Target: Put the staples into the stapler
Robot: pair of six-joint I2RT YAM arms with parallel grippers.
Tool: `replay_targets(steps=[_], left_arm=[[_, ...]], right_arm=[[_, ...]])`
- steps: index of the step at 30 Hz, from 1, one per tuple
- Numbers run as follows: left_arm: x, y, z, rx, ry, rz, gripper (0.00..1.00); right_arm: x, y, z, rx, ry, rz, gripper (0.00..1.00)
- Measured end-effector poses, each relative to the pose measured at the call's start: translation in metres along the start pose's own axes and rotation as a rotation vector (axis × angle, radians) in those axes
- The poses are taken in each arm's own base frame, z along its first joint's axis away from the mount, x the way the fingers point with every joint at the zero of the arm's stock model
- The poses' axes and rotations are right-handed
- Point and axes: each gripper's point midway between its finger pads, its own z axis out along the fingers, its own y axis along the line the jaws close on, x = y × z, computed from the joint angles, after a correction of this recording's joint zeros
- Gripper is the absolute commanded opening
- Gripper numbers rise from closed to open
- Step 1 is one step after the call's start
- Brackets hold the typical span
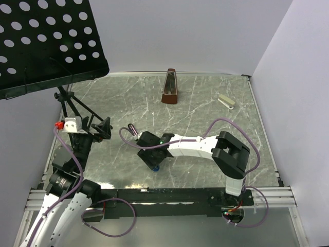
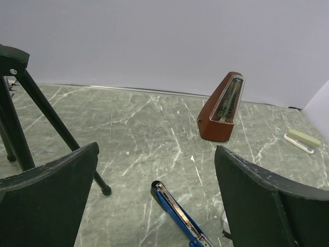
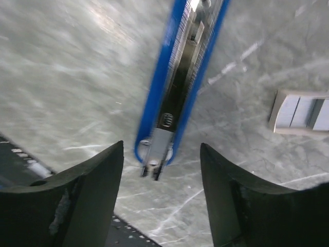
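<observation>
Right wrist view only: the staples [image 3: 300,112], a small whitish box with grey strips inside, lie flat on the table [image 3: 67,77]. They are just beside the blue stapler [image 3: 180,77] and not touching it. The box's right edge is cut off by the frame, and the picture is blurred, so no print is legible.

Top view: the box is not visible, being hidden under the right arm [image 1: 190,145]. Only a scrap of blue shows below the wrist.

Left wrist view: the stapler lies open with its metal channel facing up. Its near end is cut by the frame edge. This view also shows a metronome [image 2: 222,108] upright near the back wall and the music stand [image 2: 31,103] legs at left. At far right is a pale oblong object [image 2: 303,140]; I cannot tell what it is.

Right fingers [image 3: 77,200]: spread, one on either side of the stapler's near end, with a gap on both sides. The right arm reaches leftward across the table, wrist angled down.

Left fingers [image 2: 46,200]: spread and empty, aimed across the table. The left arm [image 1: 67,206] is folded at the near-left corner beside the stand.
</observation>
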Motion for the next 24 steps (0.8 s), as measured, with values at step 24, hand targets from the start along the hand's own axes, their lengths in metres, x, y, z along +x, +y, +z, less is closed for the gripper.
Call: replay_targets(steps=[24], left_arm=[[0.030, 0.000, 0.017, -0.026, 0.111, -0.018, 0.99]], right_arm=[[0.001, -0.054, -0.019, -0.017, -0.139, -0.092, 0.72]])
